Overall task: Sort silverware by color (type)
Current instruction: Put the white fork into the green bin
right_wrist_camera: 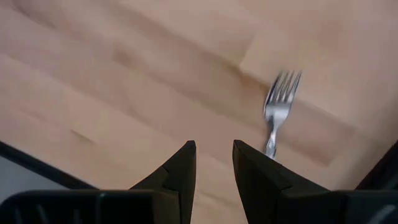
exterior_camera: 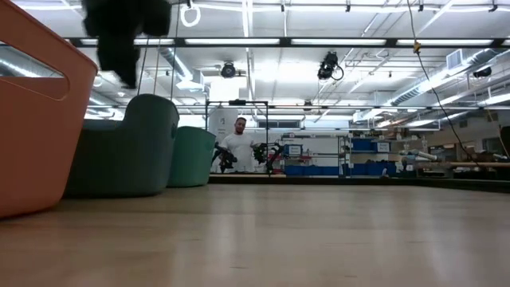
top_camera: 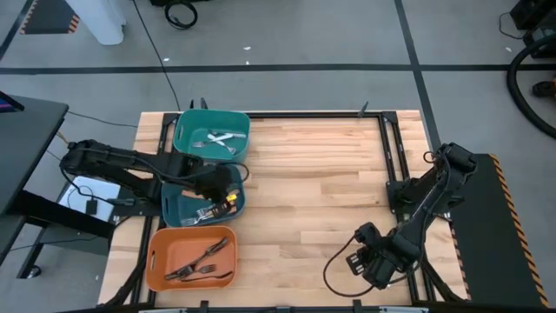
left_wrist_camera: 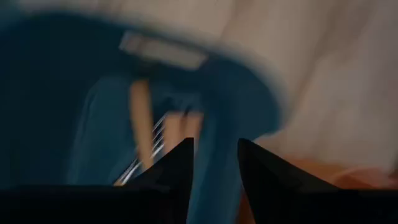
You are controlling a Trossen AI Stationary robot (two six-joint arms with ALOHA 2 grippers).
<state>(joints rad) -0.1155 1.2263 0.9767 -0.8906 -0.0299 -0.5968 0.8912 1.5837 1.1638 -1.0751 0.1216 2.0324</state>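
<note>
Left gripper [top_camera: 228,193] over the blue bin [top_camera: 178,209], fingers parted, nothing held; orange-handled forks [top_camera: 208,211] lie in that bin. White forks [top_camera: 217,139] in the teal bin [top_camera: 187,122], black forks [top_camera: 198,263] in the orange bin [top_camera: 161,248]. Right gripper [top_camera: 363,254] low over the surface [top_camera: 313,183] near its front edge, fingers apart, empty; a silver fork [right_wrist_camera: 277,109] lies just beside it.

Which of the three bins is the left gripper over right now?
The dark blue bin, the middle of the row, between the green bin and the orange bin. The left gripper hangs over its orange-handled forks.
</note>
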